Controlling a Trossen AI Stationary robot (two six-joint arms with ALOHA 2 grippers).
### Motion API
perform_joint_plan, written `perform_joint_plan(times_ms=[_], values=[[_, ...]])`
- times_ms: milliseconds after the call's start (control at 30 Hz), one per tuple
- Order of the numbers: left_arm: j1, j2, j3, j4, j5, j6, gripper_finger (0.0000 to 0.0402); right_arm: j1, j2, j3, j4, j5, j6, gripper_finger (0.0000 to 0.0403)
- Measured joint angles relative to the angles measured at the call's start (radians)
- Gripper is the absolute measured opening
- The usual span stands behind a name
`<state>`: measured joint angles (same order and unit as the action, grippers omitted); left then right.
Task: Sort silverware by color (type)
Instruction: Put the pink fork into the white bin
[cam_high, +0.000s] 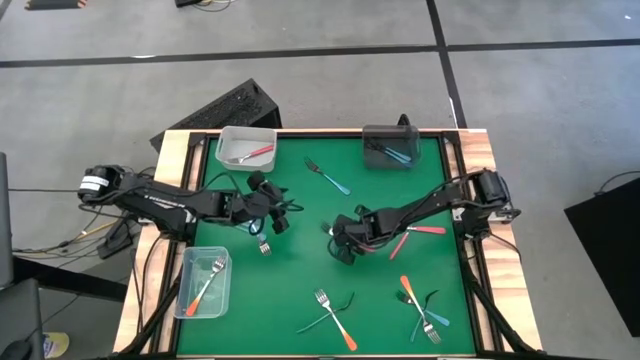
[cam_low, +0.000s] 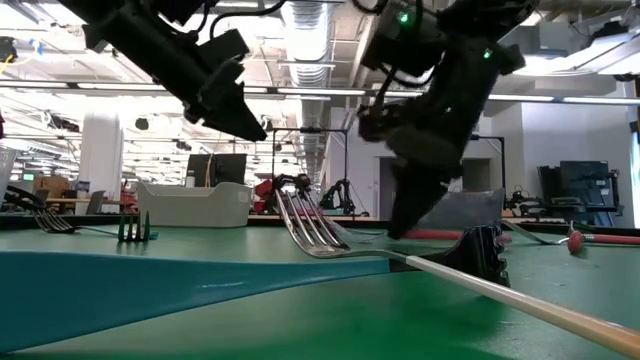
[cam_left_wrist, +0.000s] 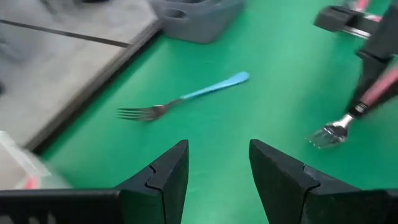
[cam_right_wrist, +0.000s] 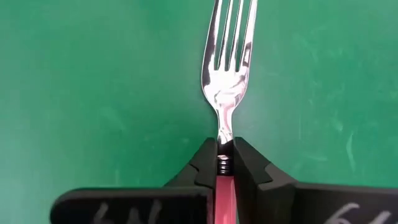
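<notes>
Right gripper: you see its two dark fingers pressed onto the red fork, pinching it where the shiny metal neck meets the thin pink-red plastic handle; this is near the middle of the table.
Left gripper: its smooth black wedge-shaped fingers stand spread apart, with nothing between them, over the left half of the mat.
Mat: green, flat and matte, inside a pale wooden frame.
Blue fork: it lies flat on the mat ahead of the left gripper, with silver tines and a glossy light-blue handle.
Light bins: you count two, the near one of thin see-through plastic, the far one whitish-grey and opaque. The far one holds one red piece, the near one holds one orange fork.
Dark bin: one, grey and opaque, at the far edge, with blue handles inside; how many, I cannot tell.
Loose silverware near front edge: you see about five pieces, orange and blue-green, some crossing each other.
</notes>
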<state>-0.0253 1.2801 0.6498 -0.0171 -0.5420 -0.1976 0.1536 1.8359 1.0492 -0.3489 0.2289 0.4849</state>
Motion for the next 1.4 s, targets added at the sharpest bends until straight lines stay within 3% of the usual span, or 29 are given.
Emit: perform_joint_plan(times_ms=[133,367,533,667,933,1000,1167,1400], values=[[0.020,0.029,-0.001,0.060,0.070,0.038,0.0157,-0.022,-0.067,0.000,0.020,0.010,-0.087,0.0037],[0.020,0.112,-0.001,0.225,0.095,0.068,0.0157,-0.050,-0.151,0.001,0.069,0.165,-0.171,0.0039],[0.014,0.142,-0.001,0.343,0.177,0.214,0.0157,-0.086,-0.161,0.002,0.073,0.122,-0.229,0.0040],[0.003,0.147,0.000,0.395,0.200,0.362,0.0157,-0.118,-0.161,0.002,0.112,0.066,-0.173,0.0041],[0.041,0.147,0.000,0.390,0.010,0.080,0.0157,-0.120,-0.161,0.002,0.153,0.215,-0.285,0.0042],[0.056,0.147,0.000,0.393,0.027,0.024,0.0157,-0.111,-0.162,0.002,0.158,0.269,-0.303,0.0042],[0.090,0.147,0.000,0.399,0.180,-0.062,0.0157,-0.069,-0.162,0.002,0.156,0.444,-0.378,0.0042],[0.102,0.147,0.000,0.451,0.239,-0.024,0.0157,-0.032,-0.162,0.002,0.164,0.481,-0.484,0.0043]])
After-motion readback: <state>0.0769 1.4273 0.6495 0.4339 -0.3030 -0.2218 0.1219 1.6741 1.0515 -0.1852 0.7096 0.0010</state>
